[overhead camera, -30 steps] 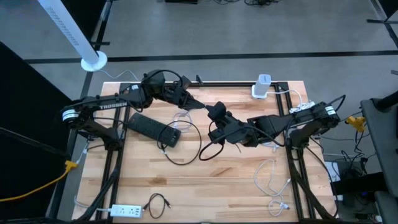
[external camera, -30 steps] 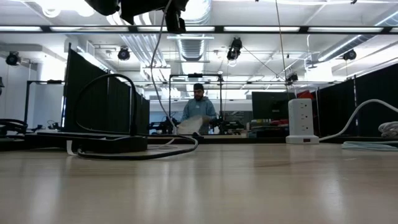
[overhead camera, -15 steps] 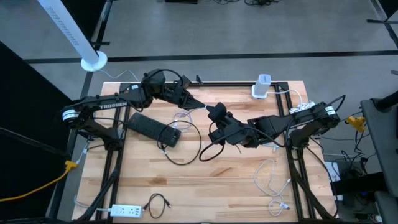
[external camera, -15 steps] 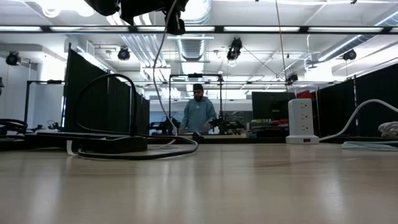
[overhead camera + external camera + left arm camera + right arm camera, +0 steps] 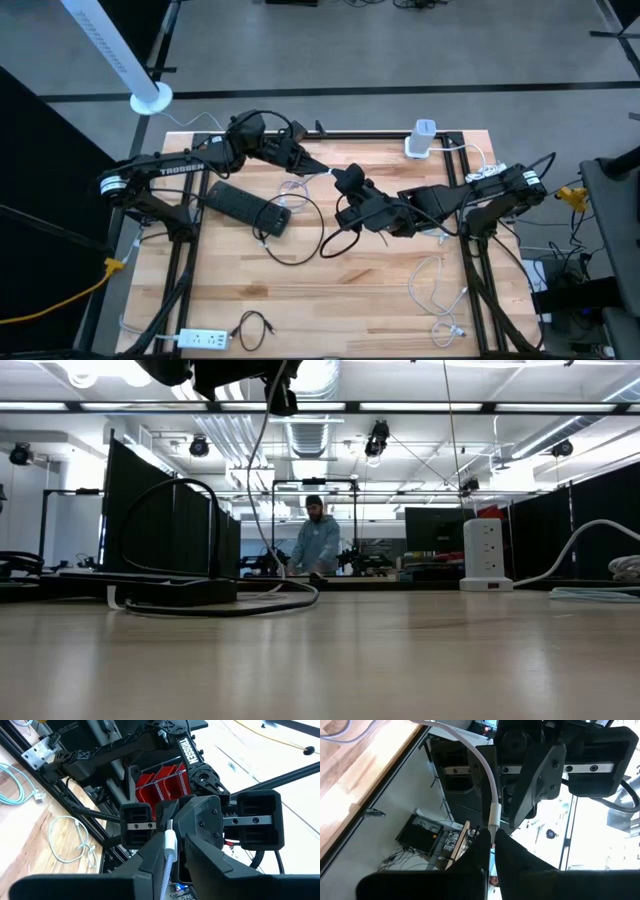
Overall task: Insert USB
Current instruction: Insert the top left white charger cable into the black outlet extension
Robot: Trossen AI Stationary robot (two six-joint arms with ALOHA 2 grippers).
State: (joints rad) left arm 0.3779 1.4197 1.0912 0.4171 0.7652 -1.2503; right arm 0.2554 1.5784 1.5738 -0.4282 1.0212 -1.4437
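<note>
Nothing much shifted since earlier frame: both grippers stay nose to nose above desk middle, toward far edge. Left gripper [image 5: 322, 172] open around white cable plug [image 5: 170, 841]; right gripper [image 5: 343, 180] clenched on mating end [image 5: 493, 815]. Plug axis points straight at right gripper.

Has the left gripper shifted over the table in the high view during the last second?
No. The left gripper, open around the white USB cable, stays the same way from the white power tower at the table's far edge.
</note>
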